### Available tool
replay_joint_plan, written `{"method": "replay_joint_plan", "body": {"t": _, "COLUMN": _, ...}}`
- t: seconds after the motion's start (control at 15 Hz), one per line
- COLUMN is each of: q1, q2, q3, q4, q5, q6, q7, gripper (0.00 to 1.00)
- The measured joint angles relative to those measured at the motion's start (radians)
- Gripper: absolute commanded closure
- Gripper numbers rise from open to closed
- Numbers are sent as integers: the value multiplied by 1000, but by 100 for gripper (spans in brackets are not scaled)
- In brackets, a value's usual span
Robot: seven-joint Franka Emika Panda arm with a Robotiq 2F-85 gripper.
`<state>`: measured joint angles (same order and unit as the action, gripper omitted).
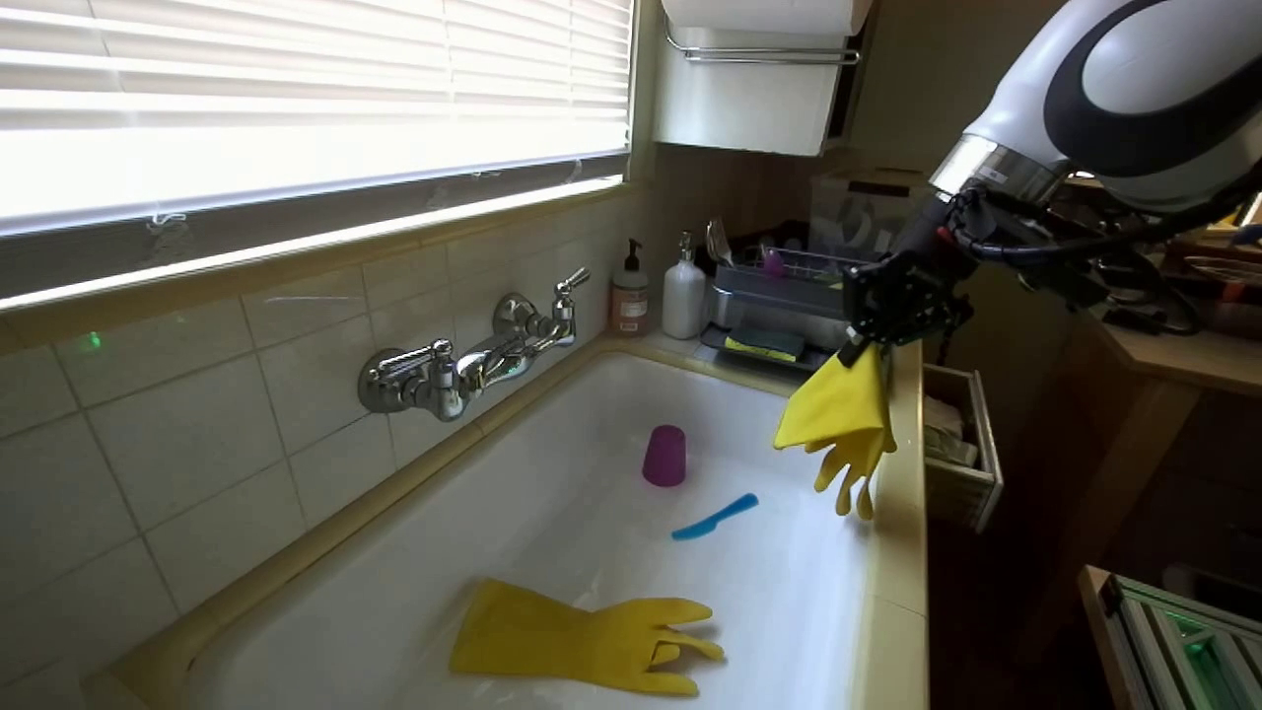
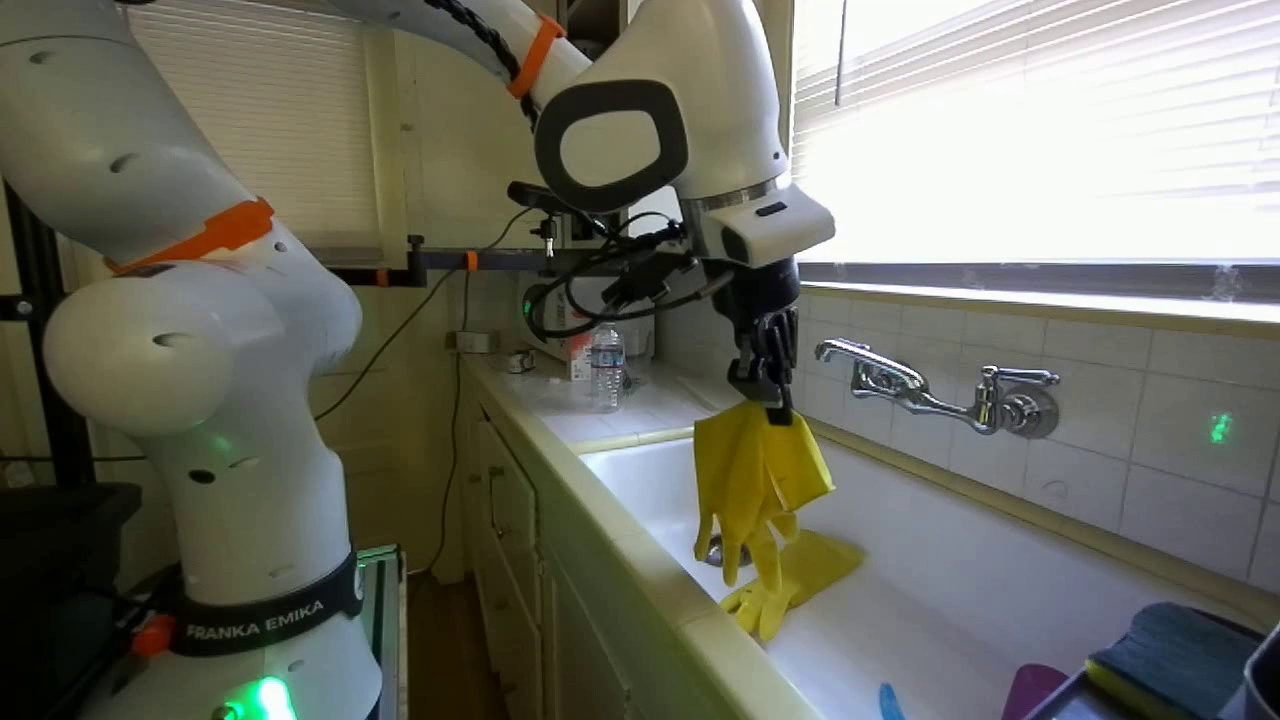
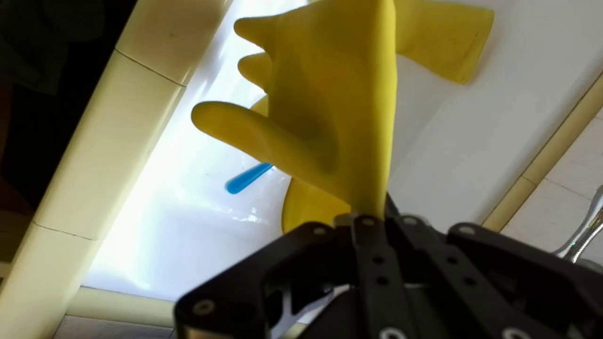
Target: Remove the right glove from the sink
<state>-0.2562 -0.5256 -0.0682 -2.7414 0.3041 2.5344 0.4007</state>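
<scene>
Hand (image 2: 778,409): clamped on hanging yellow glove (image 2: 735,462) | Position: over sink (image 2: 900,610), fingers pointing downward | Second yellow glove (image 1: 582,636): lying on sink bottom.

Fingers (image 1: 849,353) grip a yellow glove (image 1: 841,406) — second glove (image 1: 582,636) in sink (image 1: 562,493).

Down in the long, deep, white rectangular sink (image 1: 572,513), framed by pale yellow tile edging (image 1: 895,611), a yellow rubber glove (image 1: 582,636) lies flat, fingers spread, and there's a slim blue plastic knife (image 1: 715,518), apart from it, with a tapered purple cup (image 1: 665,456) near the knife!
</scene>
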Motion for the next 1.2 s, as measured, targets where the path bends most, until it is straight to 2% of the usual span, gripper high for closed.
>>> {"method": "replay_joint_plan", "body": {"t": 0.73, "q1": -1, "q2": 1, "q3": -4, "q4": 0, "q5": -5, "q6": -7, "q7": 7, "gripper": 100}}
{"method": "replay_joint_plan", "body": {"t": 0.93, "q1": -2, "q2": -4, "q3": -22, "q4": 2, "q5": -17, "q6": -58, "q7": 3, "gripper": 100}}
{"method": "replay_joint_plan", "body": {"t": 1.2, "q1": -33, "q2": -35, "q3": -48, "q4": 18, "q5": -60, "q6": -185, "q7": 0, "gripper": 100}}
